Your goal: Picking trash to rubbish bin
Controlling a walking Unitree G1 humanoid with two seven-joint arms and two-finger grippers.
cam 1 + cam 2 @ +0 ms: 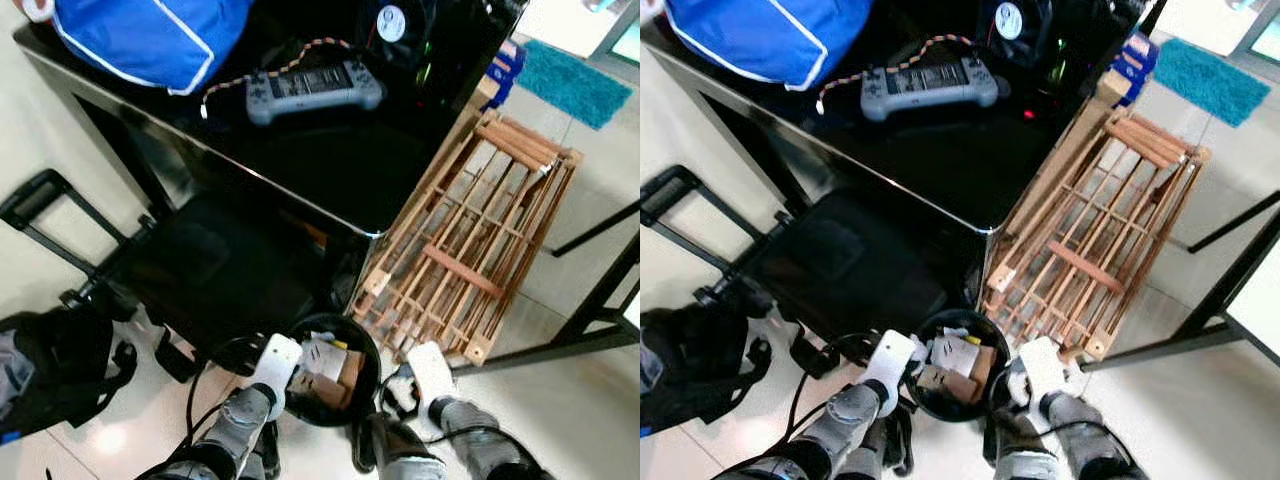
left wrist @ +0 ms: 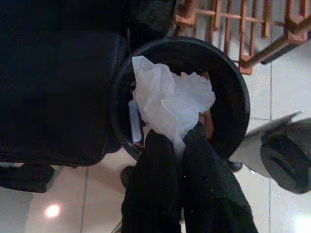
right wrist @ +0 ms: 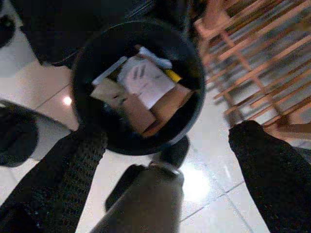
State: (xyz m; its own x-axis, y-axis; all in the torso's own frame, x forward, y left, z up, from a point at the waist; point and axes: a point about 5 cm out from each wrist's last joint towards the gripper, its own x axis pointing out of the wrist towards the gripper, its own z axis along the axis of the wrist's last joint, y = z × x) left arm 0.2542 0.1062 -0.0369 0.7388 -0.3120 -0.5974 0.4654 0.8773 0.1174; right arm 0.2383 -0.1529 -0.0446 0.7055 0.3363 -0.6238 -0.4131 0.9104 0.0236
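Note:
A round black rubbish bin (image 1: 362, 352) stands on the floor between my two arms, just in front of the black table. Inside it lie cardboard pieces (image 3: 131, 109) and a white sheet (image 3: 146, 80). My left gripper (image 2: 177, 136) is shut on a crumpled white paper (image 2: 170, 99) and holds it over the bin's opening (image 2: 238, 92). My right gripper (image 3: 167, 138) hangs at the bin's other side, fingers spread wide open with nothing between them.
A black table (image 1: 330, 170) carries a grey game controller (image 1: 312, 90) and a blue bag (image 1: 150, 35). A wooden rack (image 1: 470, 250) leans to the right of the bin. A black trolley case (image 1: 210, 265) and a backpack (image 1: 50, 370) sit on the left. Black stand legs (image 1: 600, 300) cross the right.

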